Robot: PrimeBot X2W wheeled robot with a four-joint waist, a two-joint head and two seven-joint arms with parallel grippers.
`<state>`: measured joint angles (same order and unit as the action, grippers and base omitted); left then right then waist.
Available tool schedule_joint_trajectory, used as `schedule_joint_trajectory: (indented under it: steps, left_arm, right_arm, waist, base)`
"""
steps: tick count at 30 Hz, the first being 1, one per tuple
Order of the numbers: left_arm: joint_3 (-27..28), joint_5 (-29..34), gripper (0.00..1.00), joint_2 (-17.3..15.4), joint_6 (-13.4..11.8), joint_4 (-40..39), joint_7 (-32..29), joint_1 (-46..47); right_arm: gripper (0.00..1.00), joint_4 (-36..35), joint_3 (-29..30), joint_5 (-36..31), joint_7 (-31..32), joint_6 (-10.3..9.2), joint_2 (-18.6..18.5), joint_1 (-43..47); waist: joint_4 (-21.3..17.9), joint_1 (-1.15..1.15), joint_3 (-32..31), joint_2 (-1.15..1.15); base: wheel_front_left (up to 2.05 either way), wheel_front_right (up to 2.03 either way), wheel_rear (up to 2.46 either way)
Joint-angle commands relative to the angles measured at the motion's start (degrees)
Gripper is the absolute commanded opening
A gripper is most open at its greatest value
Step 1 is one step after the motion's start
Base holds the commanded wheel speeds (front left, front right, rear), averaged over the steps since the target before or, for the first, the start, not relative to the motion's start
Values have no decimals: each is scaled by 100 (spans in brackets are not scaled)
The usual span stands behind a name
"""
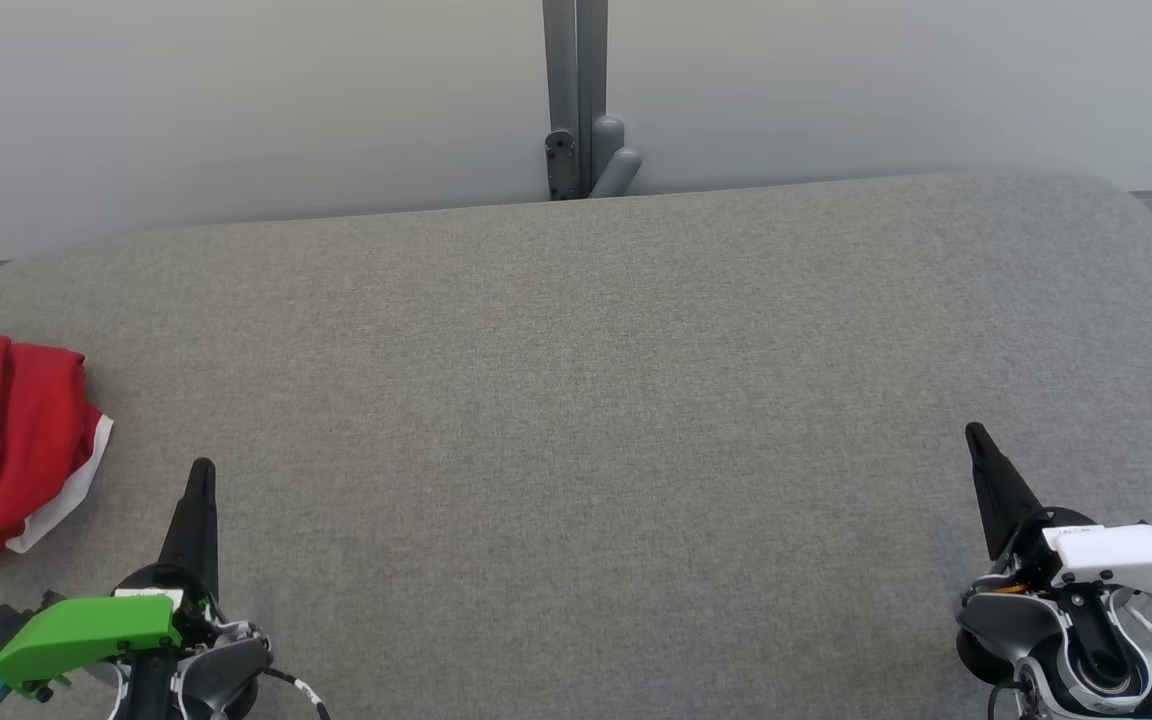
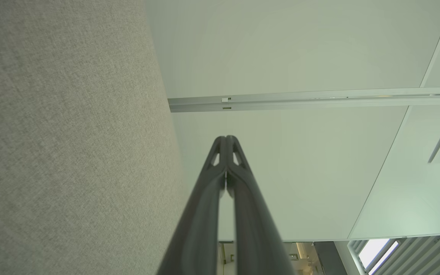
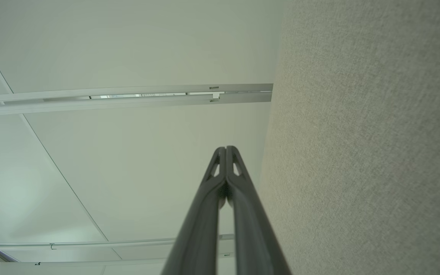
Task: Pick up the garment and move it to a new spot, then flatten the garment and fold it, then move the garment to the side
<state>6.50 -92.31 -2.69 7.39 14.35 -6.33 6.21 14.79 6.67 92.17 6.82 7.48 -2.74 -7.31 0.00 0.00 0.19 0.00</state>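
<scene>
The garment, red with a strip of white along one edge, lies bunched up at the far left edge of the grey padded table. My left gripper rests at the lower left, just right of the garment and apart from it, its dark fingers pressed together and holding nothing. In the left wrist view the same gripper shows its tips touching. My right gripper sits at the lower right, far from the garment, also shut and empty. The right wrist view shows its tips closed together.
A pale wall panel rises behind the table, with a grey post and bracket at the back centre. The table's rounded corners curve away at the far left and far right. Wide grey surface lies between the two grippers.
</scene>
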Motion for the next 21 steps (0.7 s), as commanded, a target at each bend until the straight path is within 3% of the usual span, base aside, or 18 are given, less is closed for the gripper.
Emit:
schedule_joint_trajectory:
  steps: [1,21]
  left_arm:
    - [11,-16,0,-36,25,-20,-5,60]
    - [11,-16,0,-36,25,-19,-5,60]
  right_arm:
    - [0,-22,10,30,21,2,-26,70]
    - [0,-22,10,30,21,2,-26,70]
  waist:
    - [0,0,0,0]
    - [0,0,0,0]
  base:
    - [0,0,0]
    - [0,0,0]
